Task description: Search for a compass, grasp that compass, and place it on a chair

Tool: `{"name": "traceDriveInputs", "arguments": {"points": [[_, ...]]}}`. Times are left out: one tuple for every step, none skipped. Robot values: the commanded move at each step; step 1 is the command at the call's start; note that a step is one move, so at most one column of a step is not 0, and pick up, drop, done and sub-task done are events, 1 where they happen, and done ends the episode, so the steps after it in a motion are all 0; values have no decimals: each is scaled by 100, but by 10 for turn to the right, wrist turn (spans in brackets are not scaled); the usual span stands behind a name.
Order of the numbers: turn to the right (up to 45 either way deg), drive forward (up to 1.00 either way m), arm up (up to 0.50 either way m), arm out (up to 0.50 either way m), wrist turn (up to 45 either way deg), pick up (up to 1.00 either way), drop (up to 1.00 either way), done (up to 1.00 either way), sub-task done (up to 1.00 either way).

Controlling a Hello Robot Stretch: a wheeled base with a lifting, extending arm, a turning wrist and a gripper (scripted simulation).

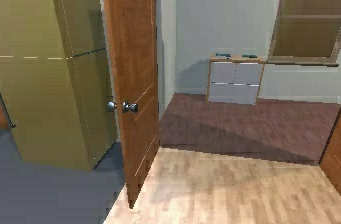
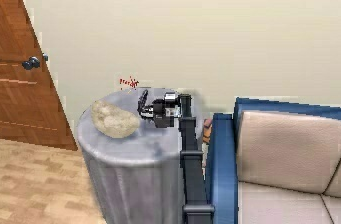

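Observation:
In the arm side view the dark arm (image 2: 191, 165) rises from the bottom edge and ends over a round grey drum-like stand (image 2: 128, 165). My gripper (image 2: 152, 110) sits above the stand's top, just right of a pale beige lumpy thing (image 2: 113, 117) lying on it. I cannot tell whether the gripper holds anything. A small red-and-white thing (image 2: 129, 83) shows at the stand's far rim, against the wall. To the right stands a blue seat with beige cushions (image 2: 288, 150), close beside the arm.
A wooden door (image 2: 13, 75) fills the arm side view's left. Ahead, an open wooden door (image 1: 133, 100) stands edge-on beside a tall olive cabinet (image 1: 53, 80). Past it lie dark carpet (image 1: 248, 125), a white dresser (image 1: 235, 80) and a window (image 1: 313, 30).

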Motion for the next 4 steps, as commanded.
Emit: {"name": "traceDriveInputs", "arguments": {"points": [[0, 0, 20, 0, 0, 0, 0, 0, 0], [0, 0, 0, 0, -450, 0, 0, 0, 0], [0, 0, 0, 0, -450, 0, 0, 0, 0], [0, 0, 0, 0, -270, 0, 0, 0, 0]]}}
